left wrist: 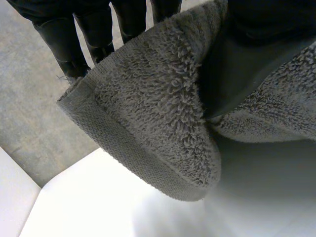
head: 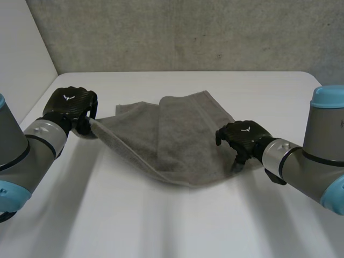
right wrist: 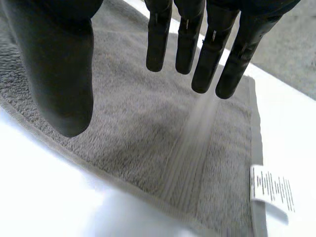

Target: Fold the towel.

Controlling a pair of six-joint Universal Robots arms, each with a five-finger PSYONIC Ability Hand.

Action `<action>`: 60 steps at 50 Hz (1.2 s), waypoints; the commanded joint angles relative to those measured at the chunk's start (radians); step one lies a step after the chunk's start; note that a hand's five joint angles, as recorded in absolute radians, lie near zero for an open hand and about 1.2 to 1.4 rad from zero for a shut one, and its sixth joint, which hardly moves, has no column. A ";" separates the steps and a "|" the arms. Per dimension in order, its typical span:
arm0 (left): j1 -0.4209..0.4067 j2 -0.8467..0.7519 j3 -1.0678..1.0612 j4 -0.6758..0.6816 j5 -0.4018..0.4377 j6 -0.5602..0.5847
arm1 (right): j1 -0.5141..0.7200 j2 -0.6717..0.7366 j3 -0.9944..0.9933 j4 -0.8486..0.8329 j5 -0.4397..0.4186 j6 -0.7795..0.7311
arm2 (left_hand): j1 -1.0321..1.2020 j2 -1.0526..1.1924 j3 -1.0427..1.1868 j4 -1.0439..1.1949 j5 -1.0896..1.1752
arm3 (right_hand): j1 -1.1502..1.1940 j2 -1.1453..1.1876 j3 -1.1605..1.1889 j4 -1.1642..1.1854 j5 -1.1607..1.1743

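Observation:
A grey towel (head: 183, 134) lies partly folded on the white table (head: 161, 220), one layer doubled over its middle. My left hand (head: 72, 105) is at the towel's left corner, shut on it and holding it a little off the table, so the near edge sags down to the right. In the left wrist view that corner (left wrist: 148, 108) hangs from my fingers (left wrist: 64, 39). My right hand (head: 244, 134) hovers over the towel's right end, open. Its fingers (right wrist: 207, 44) and thumb (right wrist: 59, 74) are spread above the towel (right wrist: 138, 128) with nothing between them.
A white label (right wrist: 270, 190) sticks out from the towel's edge near my right hand. A grey wall (head: 188, 32) runs behind the table's far edge, and a white wall (head: 21, 54) stands at the left. Bare table stretches in front of the towel.

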State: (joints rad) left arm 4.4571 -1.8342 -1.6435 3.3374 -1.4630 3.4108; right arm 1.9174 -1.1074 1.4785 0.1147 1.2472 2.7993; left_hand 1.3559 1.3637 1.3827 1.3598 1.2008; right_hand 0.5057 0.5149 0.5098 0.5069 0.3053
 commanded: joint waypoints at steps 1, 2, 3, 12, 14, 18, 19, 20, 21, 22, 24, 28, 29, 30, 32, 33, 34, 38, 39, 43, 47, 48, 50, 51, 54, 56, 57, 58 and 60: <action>0.019 0.000 -0.001 -0.001 0.004 -0.021 | -0.061 -0.006 0.045 -0.009 -0.015 -0.027 | 0.040 0.033 0.014 0.036 0.021 | -0.033 -0.042 -0.037 -0.034 -0.007; 0.025 0.000 -0.001 -0.001 0.004 -0.021 | -0.061 -0.006 0.045 -0.009 -0.015 -0.027 | 0.040 0.033 0.014 0.036 0.021 | -0.033 -0.042 -0.037 -0.034 -0.007; 0.025 0.000 -0.001 -0.001 0.004 -0.021 | -0.079 -0.009 0.052 -0.009 -0.021 -0.062 | 0.040 0.033 0.014 0.036 0.021 | -0.024 -0.034 -0.029 -0.026 0.001; 0.037 -0.008 -0.007 -0.001 0.004 -0.022 | -0.130 0.046 0.100 -0.081 -0.020 -0.365 | 0.040 0.033 0.014 0.036 0.021 | 0.020 0.011 0.016 0.018 0.046; 0.036 -0.011 -0.010 -0.001 0.004 -0.022 | -0.138 0.063 0.105 -0.134 -0.020 -0.377 | 0.040 0.033 0.014 0.036 0.021 | 0.028 0.019 0.024 0.027 0.054; 0.037 -0.011 -0.009 -0.001 0.006 -0.024 | -0.141 0.078 0.105 -0.172 -0.025 -0.382 | 0.040 0.033 0.014 0.036 0.021 | 0.052 0.043 0.048 0.051 0.078; 0.037 -0.011 -0.007 -0.001 0.006 -0.024 | -0.147 0.086 0.103 -0.185 -0.026 -0.382 | 0.040 0.033 0.014 0.036 0.021 | 0.058 0.049 0.054 0.057 0.084; 0.039 -0.011 -0.005 -0.001 0.006 -0.024 | -0.153 0.092 0.103 -0.200 -0.029 -0.383 | 0.040 0.033 0.014 0.036 0.021 | 0.078 0.069 0.074 0.077 0.104; 0.039 -0.011 -0.005 -0.001 0.006 -0.024 | -0.153 0.092 0.103 -0.201 -0.029 -0.383 | 0.040 0.033 0.014 0.036 0.021 | 0.078 0.069 0.074 0.077 0.104; 0.040 -0.013 -0.004 -0.001 0.006 -0.024 | -0.159 0.095 0.103 -0.216 -0.029 -0.382 | 0.040 0.033 0.014 0.036 0.021 | 0.119 0.110 0.115 0.118 0.145; 0.045 -0.011 -0.004 -0.001 0.007 -0.027 | -0.163 0.100 0.102 -0.230 -0.031 -0.383 | 0.040 0.033 0.014 0.036 0.021 | 0.137 0.128 0.133 0.136 0.163; 0.053 -0.013 -0.001 -0.001 0.007 -0.047 | -0.164 0.119 0.091 -0.245 -0.031 -0.383 | 0.040 0.033 0.014 0.036 0.021 | 0.149 0.140 0.145 0.148 0.175; 0.053 -0.013 -0.001 -0.001 0.007 -0.047 | -0.164 0.120 0.091 -0.245 -0.031 -0.383 | 0.040 0.033 0.014 0.036 0.021 | 0.149 0.140 0.145 0.148 0.175; 0.054 -0.013 -0.001 -0.001 0.007 -0.051 | -0.164 0.129 0.086 -0.245 -0.031 -0.383 | 0.040 0.033 0.014 0.036 0.021 | 0.149 0.140 0.145 0.148 0.175; 0.056 -0.013 0.002 -0.001 0.007 -0.057 | -0.164 0.147 0.074 -0.247 -0.031 -0.385 | 0.040 0.033 0.014 0.036 0.021 | 0.149 0.140 0.145 0.148 0.175; 0.057 -0.013 0.004 -0.001 0.007 -0.061 | -0.164 0.147 0.074 -0.247 -0.031 -0.385 | 0.040 0.033 0.014 0.036 0.021 | 0.149 0.140 0.145 0.148 0.175; 0.057 -0.013 0.004 -0.001 0.007 -0.061 | -0.163 0.156 0.065 -0.247 -0.031 -0.385 | 0.040 0.033 0.014 0.036 0.021 | 0.149 0.140 0.145 0.148 0.175; 0.059 -0.014 0.005 -0.001 0.018 -0.062 | -0.163 0.175 0.049 -0.245 -0.031 -0.386 | 0.040 0.033 0.014 0.036 0.021 | 0.146 0.137 0.142 0.145 0.172; 0.059 -0.014 0.005 -0.001 0.027 -0.062 | -0.163 0.181 0.045 -0.245 -0.031 -0.386 | 0.040 0.033 0.014 0.036 0.021 | 0.143 0.134 0.139 0.142 0.169; 0.060 -0.014 0.005 -0.004 0.033 -0.064 | -0.161 0.190 0.034 -0.245 -0.031 -0.386 | 0.040 0.033 0.014 0.036 0.021 | 0.140 0.131 0.136 0.139 0.166; 0.062 -0.014 0.005 -0.004 0.033 -0.064 | -0.161 0.193 0.028 -0.248 -0.031 -0.385 | 0.040 0.033 0.014 0.036 0.021 | 0.146 0.137 0.142 0.145 0.172; 0.062 -0.014 0.005 -0.004 0.033 -0.065 | -0.162 0.195 0.023 -0.251 -0.029 -0.385 | 0.040 0.033 0.014 0.036 0.021 | 0.149 0.140 0.145 0.148 0.175; 0.062 -0.014 0.005 -0.004 0.033 -0.065 | -0.161 0.199 0.020 -0.257 -0.029 -0.385 | 0.040 0.033 0.014 0.036 0.021 | 0.152 0.143 0.148 0.151 0.178; 0.062 -0.014 0.004 -0.004 0.033 -0.065 | -0.159 0.205 0.016 -0.262 -0.029 -0.385 | 0.040 0.033 0.014 0.036 0.021 | 0.152 0.143 0.148 0.151 0.178; 0.062 -0.014 0.005 -0.004 0.033 -0.065 | -0.156 0.215 0.006 -0.265 -0.029 -0.385 | 0.040 0.033 0.014 0.036 0.021 | 0.161 0.151 0.156 0.159 0.186; 0.062 -0.014 0.005 -0.004 0.033 -0.068 | -0.153 0.221 -0.001 -0.265 -0.029 -0.385 | 0.040 0.033 0.014 0.036 0.021 | 0.166 0.157 0.162 0.165 0.192; 0.062 -0.014 0.004 -0.004 0.033 -0.073 | -0.152 0.227 -0.007 -0.265 -0.028 -0.385 | 0.040 0.033 0.014 0.036 0.021 | 0.175 0.166 0.171 0.174 0.201; 0.062 -0.014 0.004 -0.004 0.033 -0.073 | -0.152 0.227 -0.007 -0.265 -0.028 -0.385 | 0.040 0.033 0.014 0.036 0.021 | 0.175 0.166 0.171 0.174 0.201; 0.062 -0.014 0.004 -0.004 0.033 -0.077 | -0.152 0.232 -0.014 -0.267 -0.026 -0.383 | 0.040 0.033 0.014 0.036 0.021 | 0.199 0.190 0.195 0.198 0.225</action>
State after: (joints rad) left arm 4.5191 -1.8485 -1.6389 3.3332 -1.4292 3.3437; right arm 1.7612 -0.8936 1.4841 -0.1485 1.2182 2.4145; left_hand 1.3559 1.3637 1.3827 1.3598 1.2008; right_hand 0.6557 0.6488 0.6593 0.6592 0.4759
